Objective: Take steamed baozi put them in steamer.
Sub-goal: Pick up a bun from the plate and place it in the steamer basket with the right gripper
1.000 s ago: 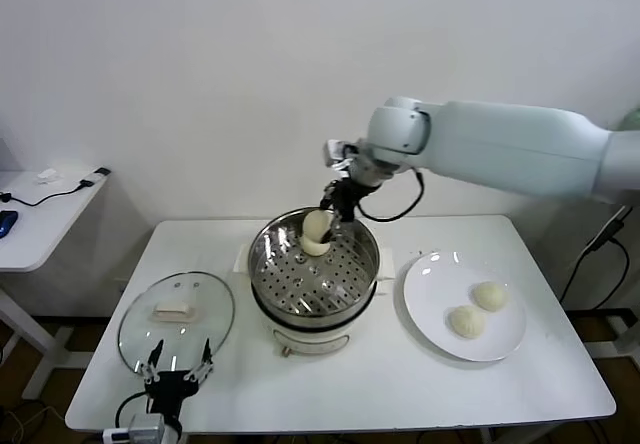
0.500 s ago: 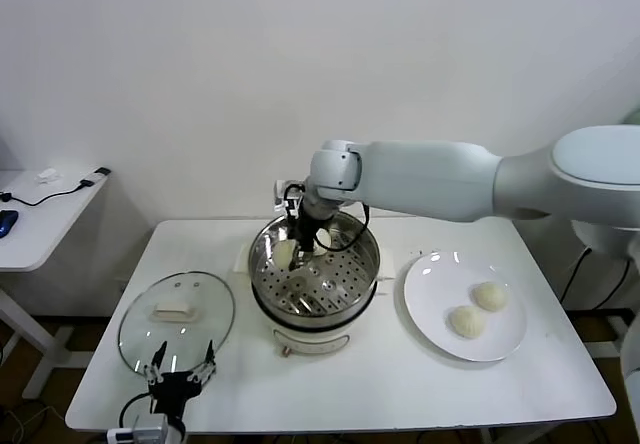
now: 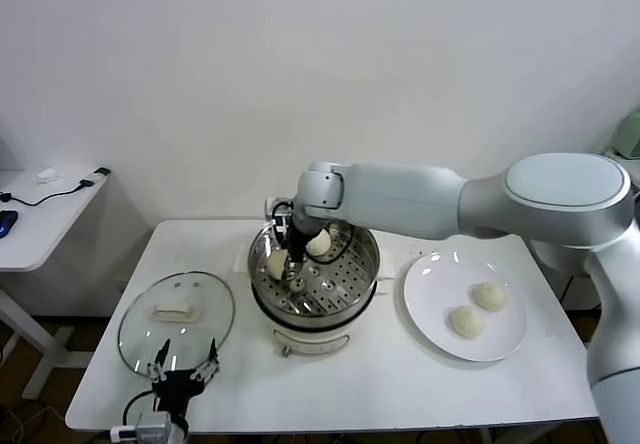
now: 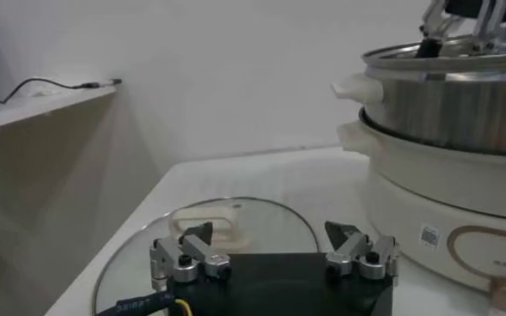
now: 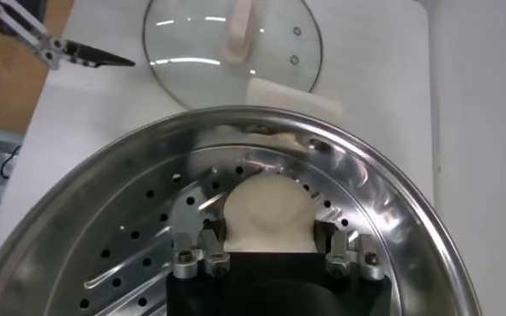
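Note:
The steamer [image 3: 352, 286] stands mid-table on its white base. My right gripper [image 3: 287, 268] reaches down into it and is opening around a steamed baozi [image 3: 276, 262], low at the left side of the perforated tray. In the right wrist view the baozi [image 5: 268, 210] sits between my fingers [image 5: 211, 243] against the steamer wall [image 5: 390, 206]. A second baozi [image 3: 319, 245] lies in the steamer behind the arm. Two more baozi [image 3: 490, 295] [image 3: 466, 321] lie on the white plate [image 3: 430, 284]. My left gripper [image 3: 182, 372] is open and empty at the table's front left.
The glass lid [image 3: 176, 314] with a white handle lies flat left of the steamer, just beyond my left gripper [image 4: 270, 245]. The steamer [image 4: 459, 112] rises close beside it. A side table with cables [image 3: 40, 199] stands at the far left.
My right gripper has carried the baozi from the steamer's back rim down and to the left, onto the tray. The left arm has stayed in place.

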Motion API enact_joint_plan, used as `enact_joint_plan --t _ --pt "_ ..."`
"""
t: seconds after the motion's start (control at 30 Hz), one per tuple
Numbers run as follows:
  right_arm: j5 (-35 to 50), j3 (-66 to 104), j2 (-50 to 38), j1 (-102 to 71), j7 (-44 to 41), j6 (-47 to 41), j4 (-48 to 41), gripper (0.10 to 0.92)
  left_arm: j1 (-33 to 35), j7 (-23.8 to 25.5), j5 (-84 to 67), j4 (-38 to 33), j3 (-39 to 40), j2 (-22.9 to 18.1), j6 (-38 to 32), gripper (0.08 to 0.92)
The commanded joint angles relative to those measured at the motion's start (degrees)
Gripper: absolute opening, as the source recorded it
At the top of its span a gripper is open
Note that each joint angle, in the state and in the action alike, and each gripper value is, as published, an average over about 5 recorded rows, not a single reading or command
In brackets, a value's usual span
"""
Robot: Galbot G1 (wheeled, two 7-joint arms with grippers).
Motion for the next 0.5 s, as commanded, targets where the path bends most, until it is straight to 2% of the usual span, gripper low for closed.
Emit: enact_joint_plan --t 0.03,0.13,0.3,0.5 --pt "-1.15 1.23 0.68 -1.46 -0.78 1.54 -1.54 0.764 0.2 -0.05 0.02 -0.07 -0.05 -0.01 -0.17 0.823" --pt "-2.63 1.48 -0.52 0.12 -2.95 3.21 -0.84 0.811 0.33 -0.07 0.03 -0.21 -0.05 -0.02 -0.19 0.823" --pt "-4.56 1.88 -5.06 5.9 -8.1 7.0 1.48 0.822 0.55 -0.04 0.15 -0.53 -0.03 -0.11 -0.15 0.823" --pt "-4.96 2.68 -17.01 14.82 -18.0 12.82 4.84 0.823 0.53 0.06 0.47 -0.94 -0.03 -0.34 0.08 0.823"
